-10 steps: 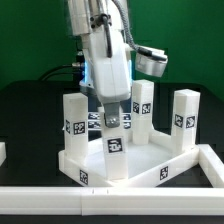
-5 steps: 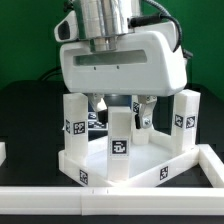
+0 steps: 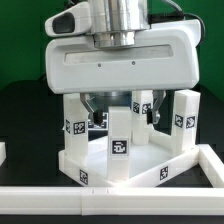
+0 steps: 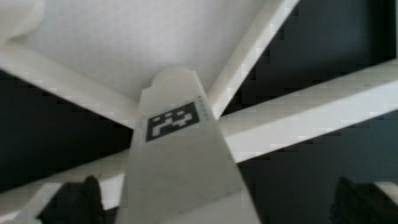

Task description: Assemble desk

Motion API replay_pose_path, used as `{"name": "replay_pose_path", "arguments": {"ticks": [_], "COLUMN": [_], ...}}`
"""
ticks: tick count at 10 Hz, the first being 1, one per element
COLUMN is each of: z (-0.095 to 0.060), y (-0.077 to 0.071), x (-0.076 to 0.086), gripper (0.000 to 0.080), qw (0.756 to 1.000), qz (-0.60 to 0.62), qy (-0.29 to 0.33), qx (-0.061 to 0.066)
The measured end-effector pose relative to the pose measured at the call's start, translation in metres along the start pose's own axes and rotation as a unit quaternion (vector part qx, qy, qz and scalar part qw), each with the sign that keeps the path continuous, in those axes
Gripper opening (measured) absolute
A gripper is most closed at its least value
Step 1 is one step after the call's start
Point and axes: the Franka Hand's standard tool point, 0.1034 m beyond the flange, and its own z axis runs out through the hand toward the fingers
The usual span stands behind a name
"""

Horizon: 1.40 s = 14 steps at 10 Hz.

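Lab robot test bench. Black tabletop [image 3: 25,110] with green backdrop [image 3: 20,40] behind; white border rail [image 3: 120,192] along its front edge; tagged white desk [image 3: 120,165] kit under a robot arm [image 3: 120,55].

A flat green backdrop [image 3: 20,40] closes off the scene behind the work area in the exterior view, evenly lit and without windows or other furniture in sight. Below it lies a table [image 3: 25,115] with a black, matte top, which shows only a faint sheen. A long white border rail [image 3: 110,195] runs along the table's near edge and turns back at the exterior view's right, brightly lit from above.
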Motion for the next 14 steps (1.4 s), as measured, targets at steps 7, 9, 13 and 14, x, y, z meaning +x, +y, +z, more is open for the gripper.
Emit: {"name": "replay_pose_path", "arguments": {"ticks": [7, 9, 13, 14], "z": [0.0013, 0.0013, 0.0005, -0.0011], "y": [-0.0081, -0.0070, -0.0073, -0.0073], "x": [-0.0033, -0.0039, -0.0031, 0.0008], "gripper": [0.0285, 0.0285, 0.0515, 0.0515], "qw": [0.871, 0.826, 0.889, 0.935], "qz": [0.492, 0.564, 0.458, 0.354], "qy": [0.000, -0.008, -0.003, 0.008], "qx": [-0.001, 0.005, 0.006, 0.011]}}
